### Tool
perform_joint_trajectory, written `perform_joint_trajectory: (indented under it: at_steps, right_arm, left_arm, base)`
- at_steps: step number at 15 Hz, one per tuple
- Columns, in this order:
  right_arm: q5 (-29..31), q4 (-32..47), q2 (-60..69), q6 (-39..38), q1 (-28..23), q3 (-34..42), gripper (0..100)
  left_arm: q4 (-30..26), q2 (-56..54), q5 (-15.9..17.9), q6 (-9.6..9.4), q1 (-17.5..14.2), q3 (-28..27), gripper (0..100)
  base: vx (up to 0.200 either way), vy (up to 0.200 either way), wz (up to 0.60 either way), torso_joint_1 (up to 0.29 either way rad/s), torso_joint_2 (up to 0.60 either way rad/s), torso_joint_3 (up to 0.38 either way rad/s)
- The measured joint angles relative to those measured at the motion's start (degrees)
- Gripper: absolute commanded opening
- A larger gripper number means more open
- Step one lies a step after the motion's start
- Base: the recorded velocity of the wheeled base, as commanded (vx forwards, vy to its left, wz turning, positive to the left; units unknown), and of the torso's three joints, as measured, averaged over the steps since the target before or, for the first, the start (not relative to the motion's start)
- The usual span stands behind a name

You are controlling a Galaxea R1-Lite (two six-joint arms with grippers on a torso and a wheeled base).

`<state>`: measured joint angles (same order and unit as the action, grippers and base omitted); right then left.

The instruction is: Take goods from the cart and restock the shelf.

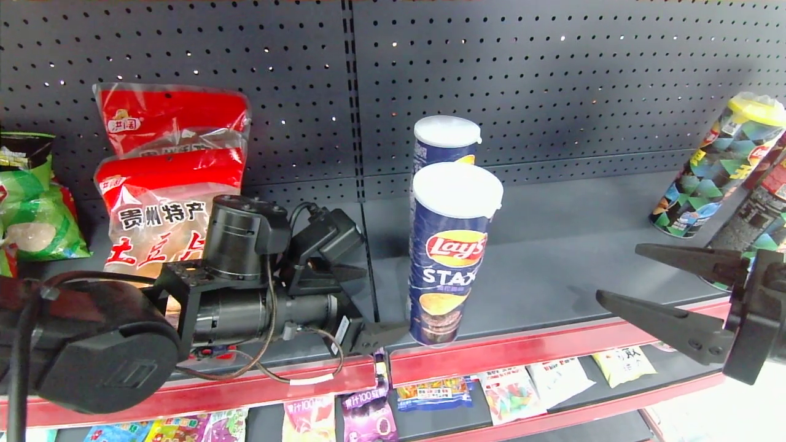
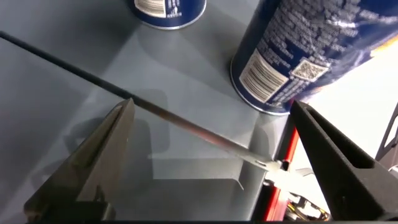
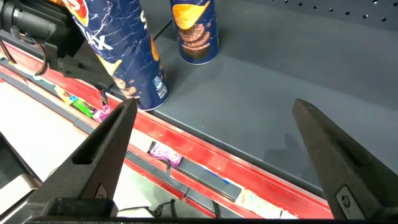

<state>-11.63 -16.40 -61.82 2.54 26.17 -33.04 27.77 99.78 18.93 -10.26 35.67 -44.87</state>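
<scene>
Reading near to far for you. Your left gripper (image 1: 370, 305) sits low at the shelf's red front edge (image 1: 522, 348), jaws spread wide and holding nothing. One fingertip (image 1: 393, 332) is just beside the base of the front chip can (image 1: 448, 258); you can't tell from these views whether it touches. Your right gripper (image 1: 619, 272) hangs off to the right, in front of the same edge, also wide open and empty, well apart from that can.

The front chip can stands upright on the grey shelf (image 1: 565, 252), near the front edge. The rear chip can (image 1: 443, 142) stands upright directly behind it, lid on.

To your left on the shelf are two red snack bags (image 1: 166, 202), one behind the other, and a green bag (image 1: 37, 212) at the far left. To your right a patterned can (image 1: 712, 175) stands upright. Small packets (image 1: 509, 390) lie on the lower shelf. A pegboard (image 1: 552, 73) backs it all.
</scene>
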Motion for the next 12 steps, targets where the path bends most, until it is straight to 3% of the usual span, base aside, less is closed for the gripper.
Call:
perform_joint_trajectory:
  at_steps: [12]
  right_arm:
    - [0.37,0.00,-0.04,-0.49,0.00,0.00,100]
  left_arm:
    - [0.00,1.84,-0.05,0.00,1.23,-1.84,100]
  base:
    - [0.000,0.000,0.00,0.000,0.00,0.000]
